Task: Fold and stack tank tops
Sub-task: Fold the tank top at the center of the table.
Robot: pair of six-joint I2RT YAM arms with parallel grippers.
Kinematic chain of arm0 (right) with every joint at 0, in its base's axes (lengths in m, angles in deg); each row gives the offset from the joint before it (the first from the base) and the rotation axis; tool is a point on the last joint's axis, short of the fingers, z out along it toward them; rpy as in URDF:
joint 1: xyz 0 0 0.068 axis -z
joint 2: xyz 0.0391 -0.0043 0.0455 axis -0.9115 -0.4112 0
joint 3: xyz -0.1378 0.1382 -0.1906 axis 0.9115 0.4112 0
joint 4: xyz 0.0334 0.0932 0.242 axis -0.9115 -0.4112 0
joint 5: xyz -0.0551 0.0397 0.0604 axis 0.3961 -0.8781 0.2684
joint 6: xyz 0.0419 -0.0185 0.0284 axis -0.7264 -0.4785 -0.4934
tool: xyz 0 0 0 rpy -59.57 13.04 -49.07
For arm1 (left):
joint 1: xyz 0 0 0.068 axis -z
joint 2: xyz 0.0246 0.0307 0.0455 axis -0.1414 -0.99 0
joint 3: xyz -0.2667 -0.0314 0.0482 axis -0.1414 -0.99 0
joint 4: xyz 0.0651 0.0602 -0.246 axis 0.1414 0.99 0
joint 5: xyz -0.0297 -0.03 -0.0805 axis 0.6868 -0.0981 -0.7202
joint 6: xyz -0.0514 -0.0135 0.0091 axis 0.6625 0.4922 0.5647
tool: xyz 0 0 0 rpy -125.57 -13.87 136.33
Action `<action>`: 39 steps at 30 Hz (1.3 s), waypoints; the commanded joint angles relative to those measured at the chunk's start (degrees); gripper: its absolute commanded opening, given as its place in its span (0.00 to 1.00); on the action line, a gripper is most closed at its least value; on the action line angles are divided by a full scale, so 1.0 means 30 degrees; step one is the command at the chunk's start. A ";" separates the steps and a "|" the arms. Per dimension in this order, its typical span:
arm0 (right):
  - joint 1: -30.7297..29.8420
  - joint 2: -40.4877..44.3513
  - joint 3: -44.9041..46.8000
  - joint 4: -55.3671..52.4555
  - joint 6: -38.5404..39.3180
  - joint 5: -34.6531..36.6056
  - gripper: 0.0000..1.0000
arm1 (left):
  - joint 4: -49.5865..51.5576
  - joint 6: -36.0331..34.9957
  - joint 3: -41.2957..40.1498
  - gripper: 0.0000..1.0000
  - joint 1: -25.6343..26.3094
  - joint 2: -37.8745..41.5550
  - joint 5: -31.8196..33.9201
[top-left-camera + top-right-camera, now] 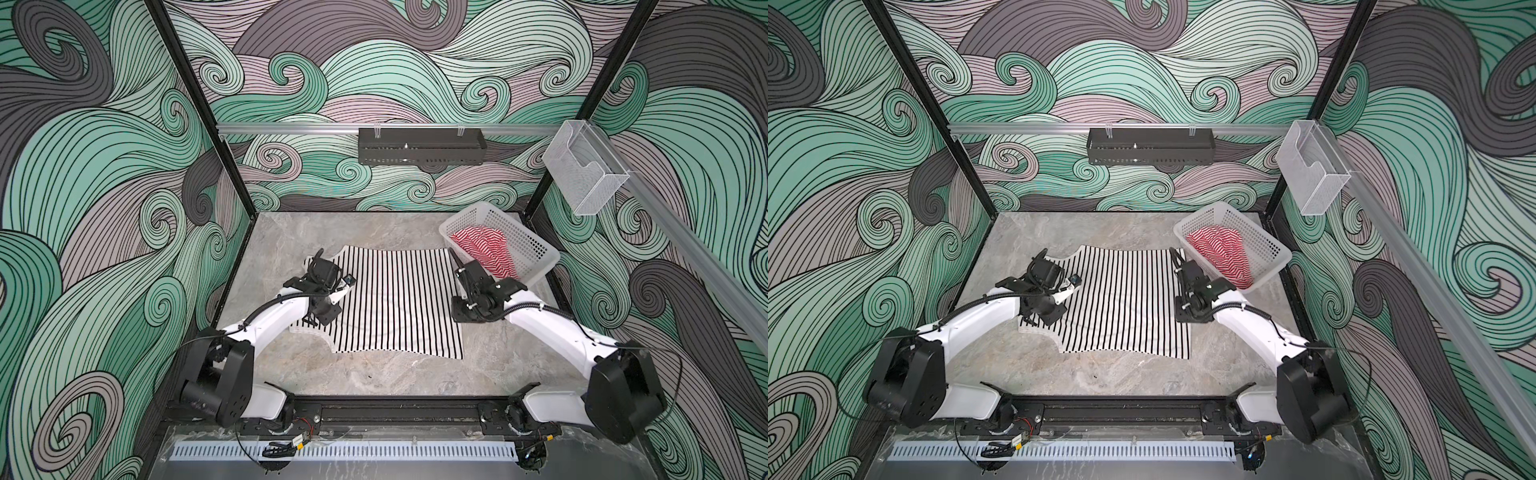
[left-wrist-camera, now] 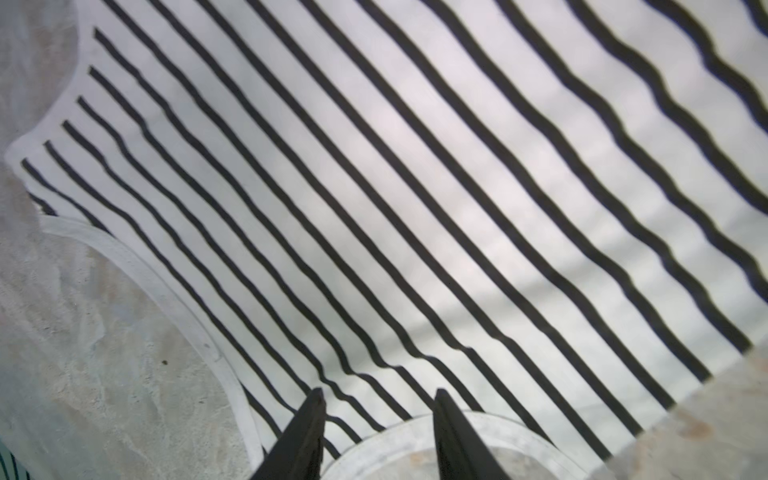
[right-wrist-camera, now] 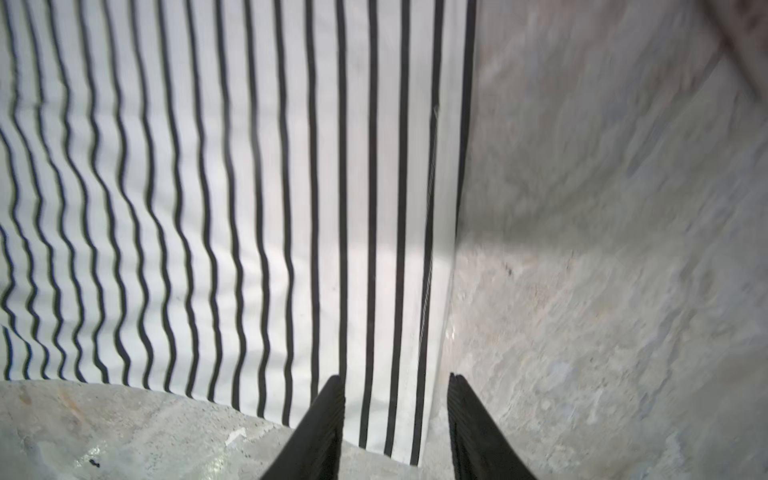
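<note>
Black-and-white striped knit tank top point(image 1: 395, 299) lies flat on the grey marble-look counter point(image 1: 395, 374), with bare room along its near edge. Left jaws and right jaws stand part-open, empty, over its left and right ends (red-and-white striped top point(image 1: 482, 249) fills the white perforated basket point(image 1: 530, 245)).

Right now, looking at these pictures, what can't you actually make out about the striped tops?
- Red-and-white striped top: crumpled in the white perforated plastic basket; straps and shape hidden, both top views.
- Black-and-white striped tank top: strap end partly covered by the left arm, both top views.
- Wrist views: frame edges cut that top off; the right one partly blurred.
</note>
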 commanded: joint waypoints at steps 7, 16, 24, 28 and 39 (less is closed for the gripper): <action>-0.2382 0.2985 0.2869 -0.0470 -0.4399 -0.1035 0.44 | 0.1294 -0.1579 -0.2074 0.46 0.2059 0.1741 -0.0592; -0.3870 0.1441 0.3714 -0.0295 -0.6360 -0.1191 0.33 | 0.0959 -0.1469 -0.3222 0.46 0.4598 0.1415 0.0374; -0.3939 0.1650 0.4472 -0.0428 -0.7140 -0.0838 0.25 | -0.0153 -0.1163 -0.3846 0.45 0.5504 0.0219 0.1686; -0.3943 0.1592 0.4822 -0.0244 -0.7473 -0.0754 0.25 | -0.0576 -0.1084 -0.4042 0.44 0.5799 -0.0106 0.1980; -0.3491 0.0392 0.4536 0.0139 -0.7469 -0.0536 0.31 | -0.0265 -0.1201 -0.3804 0.40 0.5902 -0.0470 0.2115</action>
